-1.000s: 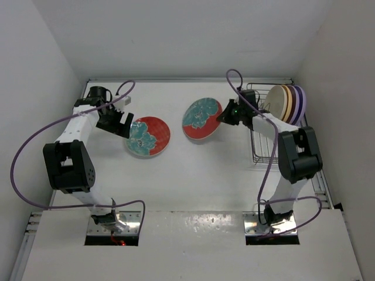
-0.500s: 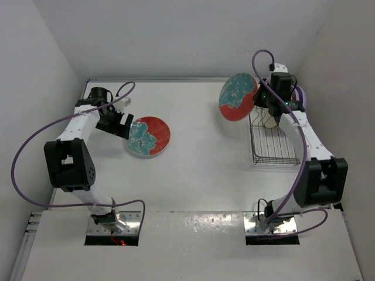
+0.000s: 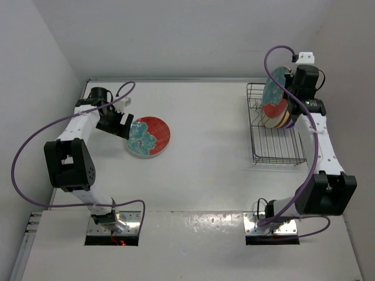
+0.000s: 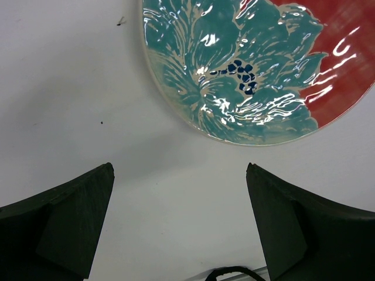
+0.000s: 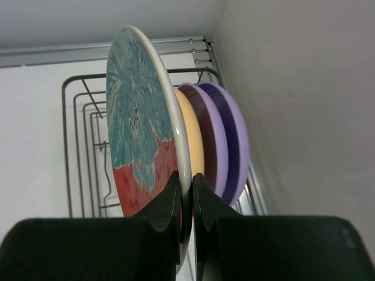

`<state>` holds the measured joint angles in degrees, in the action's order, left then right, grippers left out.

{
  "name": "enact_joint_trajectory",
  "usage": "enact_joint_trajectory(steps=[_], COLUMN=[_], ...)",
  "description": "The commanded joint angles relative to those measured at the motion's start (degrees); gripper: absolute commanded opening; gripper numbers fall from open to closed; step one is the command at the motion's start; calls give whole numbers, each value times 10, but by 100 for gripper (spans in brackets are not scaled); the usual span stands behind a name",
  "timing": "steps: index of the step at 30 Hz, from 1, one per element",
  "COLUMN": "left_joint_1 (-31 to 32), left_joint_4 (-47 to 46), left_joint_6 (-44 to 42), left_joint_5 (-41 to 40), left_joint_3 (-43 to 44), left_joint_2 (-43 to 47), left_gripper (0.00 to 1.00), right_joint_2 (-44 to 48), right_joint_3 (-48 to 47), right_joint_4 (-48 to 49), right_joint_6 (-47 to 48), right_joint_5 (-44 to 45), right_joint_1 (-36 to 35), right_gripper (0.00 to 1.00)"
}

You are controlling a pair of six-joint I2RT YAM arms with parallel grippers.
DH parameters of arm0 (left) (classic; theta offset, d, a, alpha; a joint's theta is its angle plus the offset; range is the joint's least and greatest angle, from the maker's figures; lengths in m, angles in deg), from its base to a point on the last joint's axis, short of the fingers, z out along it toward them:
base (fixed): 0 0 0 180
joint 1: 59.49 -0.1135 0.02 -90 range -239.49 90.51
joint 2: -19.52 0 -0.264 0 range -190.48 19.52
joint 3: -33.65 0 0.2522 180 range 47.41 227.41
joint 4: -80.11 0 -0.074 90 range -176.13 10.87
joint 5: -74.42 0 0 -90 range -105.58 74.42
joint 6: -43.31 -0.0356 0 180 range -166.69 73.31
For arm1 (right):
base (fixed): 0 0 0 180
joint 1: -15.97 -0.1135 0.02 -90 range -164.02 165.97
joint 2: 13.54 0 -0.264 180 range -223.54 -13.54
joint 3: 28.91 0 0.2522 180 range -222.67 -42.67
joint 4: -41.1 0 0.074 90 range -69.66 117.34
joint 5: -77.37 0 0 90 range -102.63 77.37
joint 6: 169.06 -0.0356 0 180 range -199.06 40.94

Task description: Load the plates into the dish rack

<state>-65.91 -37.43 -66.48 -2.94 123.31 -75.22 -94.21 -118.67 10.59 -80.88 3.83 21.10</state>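
Round red teal-flowered plate is clenched upright by right end effector, just beside yellow-orange plate in silver wire dish rack.

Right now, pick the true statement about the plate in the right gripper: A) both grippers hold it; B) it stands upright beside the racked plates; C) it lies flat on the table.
B: the right gripper pinches the flowered plate by its rim, upright beside the racked plates in the dish rack.
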Motion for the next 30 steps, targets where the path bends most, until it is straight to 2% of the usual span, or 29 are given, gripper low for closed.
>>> enact_joint_trajectory(steps=[1, 6, 17, 23, 28, 30], left_joint_1=[1, 1, 1, 1, 7, 7], left_joint_4=[-2, -2, -2, -2, 4, 4], left_joint_6=[8, 8, 8, 8, -20, -27], left_joint_5=[12, 12, 12, 12, 12, 5], left_joint_3=[1, 1, 1, 1, 7, 7], left_joint_2=[11, 11, 11, 6, -15, -29], left_gripper=[100, 100, 100, 100, 100, 100], right_joint_2=[14, -17, -29, -62, -98, -112], right_joint_3=[-20, -11, 45, 46, 37, 20], right_joint_4=[127, 142, 254, 219, 148, 127], right_joint_6=[57, 93, 162, 122, 22, -34], right_joint_5=[14, 33, 177, 168, 147, 119], right_joint_1=[-1, -3, -72, -86, -58, -54], right_gripper=[0, 0, 0, 0, 0, 3])
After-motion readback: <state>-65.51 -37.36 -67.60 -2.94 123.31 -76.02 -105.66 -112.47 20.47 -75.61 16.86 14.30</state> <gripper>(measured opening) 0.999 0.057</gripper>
